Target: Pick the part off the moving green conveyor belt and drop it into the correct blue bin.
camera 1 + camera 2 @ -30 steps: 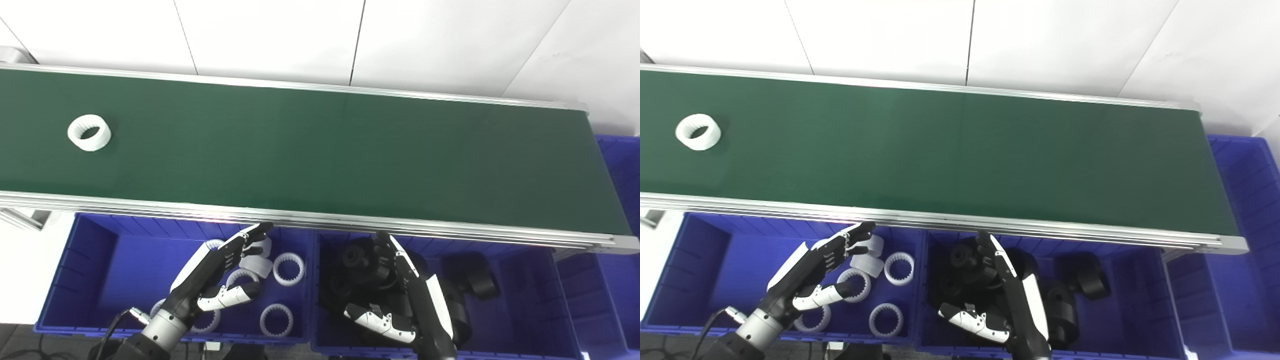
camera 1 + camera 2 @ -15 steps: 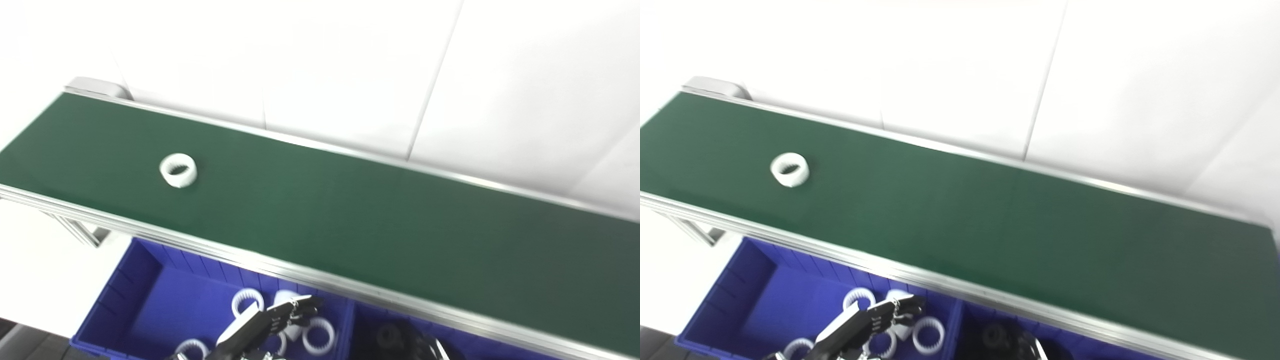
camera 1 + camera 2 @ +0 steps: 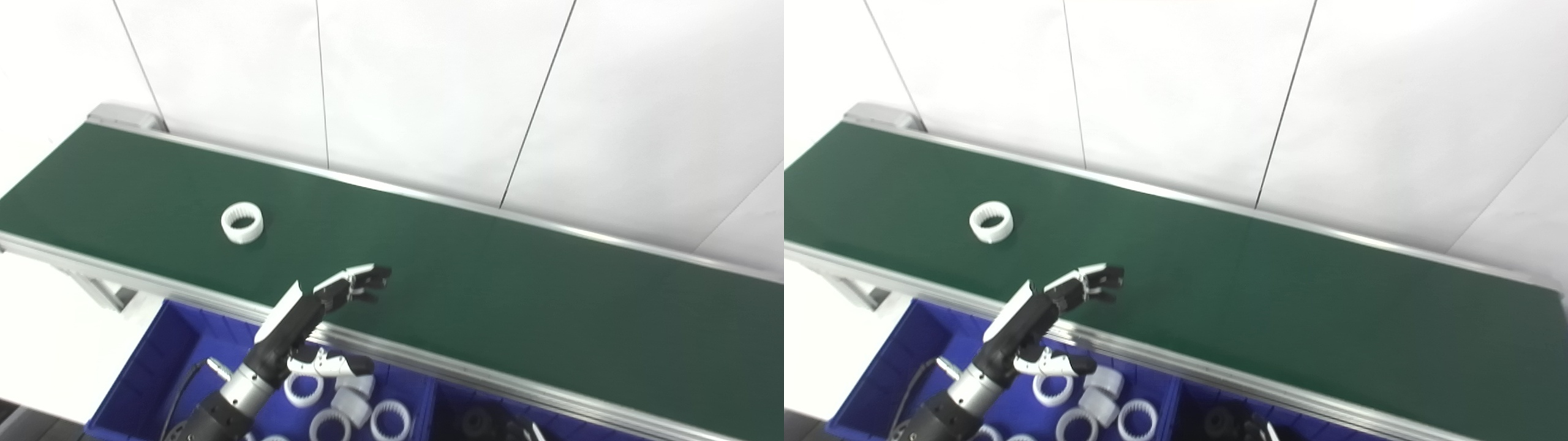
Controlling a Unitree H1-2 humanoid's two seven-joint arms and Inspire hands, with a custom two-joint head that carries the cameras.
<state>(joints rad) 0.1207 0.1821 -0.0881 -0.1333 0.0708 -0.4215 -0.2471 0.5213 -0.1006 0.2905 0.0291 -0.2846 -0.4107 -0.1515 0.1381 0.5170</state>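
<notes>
Now left hand [image 3: 306,312] raised over belt [image 3: 490,294], ring [image 3: 242,222] nearer

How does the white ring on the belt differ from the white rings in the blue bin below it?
The white ring on the belt lies alone on the green conveyor; the rings in the bin lie crowded, some touching. The belt ring lies flat, hole up; one bin piece is tipped sideways. The open left hand is raised over the belt's near edge. All are white and toothed inside.

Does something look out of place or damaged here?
Nothing stands out. One white ring lies flat on the green belt; the left hand hovers open over the belt's near edge, and other white rings lie in the blue bin.
</notes>
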